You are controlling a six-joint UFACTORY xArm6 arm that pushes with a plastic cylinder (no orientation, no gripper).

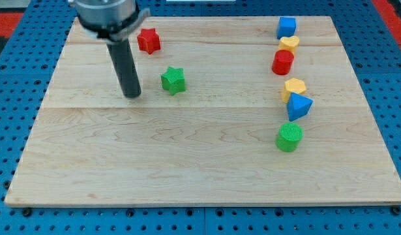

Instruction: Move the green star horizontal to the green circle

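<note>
Pale wooden planks make up the table (pixel 187 163), which is set on a blue perforated base (pixel 11 98). The tool is a plain dark rod with no jaws, so nothing is gripped; its tip (pixel 132 95) is planted on the wood just to the view's left of the green star (pixel 173 80), with a small gap seen between them. A red star (pixel 148 40) is placed above, near the rod's housing. Down the view's right side a column is formed by a blue cube (pixel 286 27), a yellow heart (pixel 289 44), a red cylinder (pixel 282 62), a yellow hexagon (pixel 294 87), a blue triangular block (pixel 298 106) and the green circle (pixel 289 138), which is located well apart from the green star and lower in the view.
</note>
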